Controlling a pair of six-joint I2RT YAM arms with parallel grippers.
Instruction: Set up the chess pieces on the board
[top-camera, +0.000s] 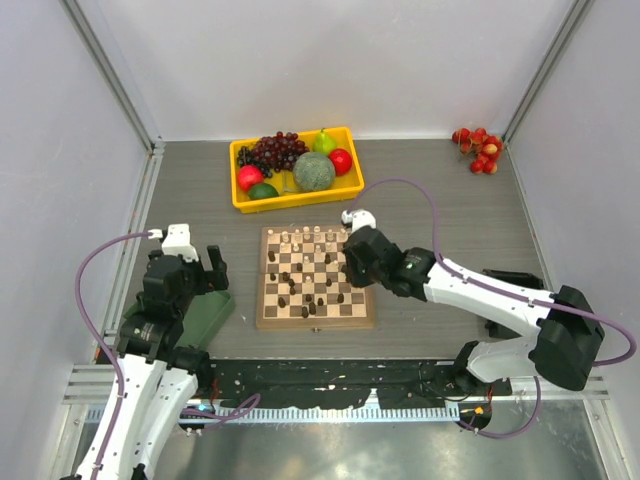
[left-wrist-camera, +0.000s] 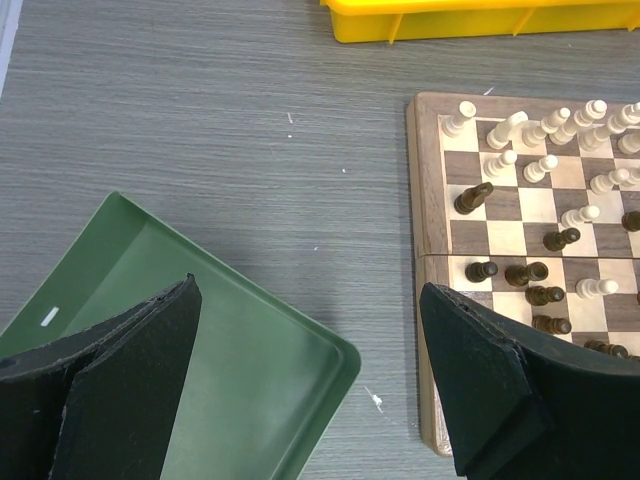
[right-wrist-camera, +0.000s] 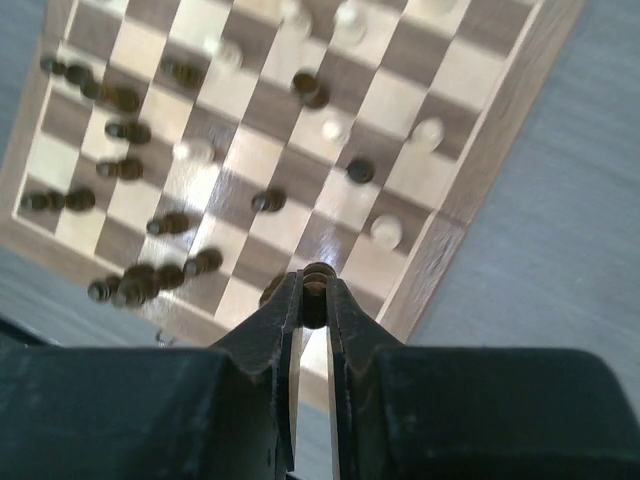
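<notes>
1. My right claw: clamped on one dark chessman, over the board's right edge.
2. My left claw: fingers spread wide above one green tray; its white sticker is unreadable.
3. Board: mid-table, carrying pale and dark chessmen, too blurred to count.
4. One yellow tray, far side.

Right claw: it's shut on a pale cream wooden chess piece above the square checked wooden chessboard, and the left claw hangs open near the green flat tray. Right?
No: the right wrist view shows the right claw shut on a dark brown wooden chess piece, not pale cream. It is above the square checked wooden chessboard, and the left claw hangs open near the green flat tray.
</notes>
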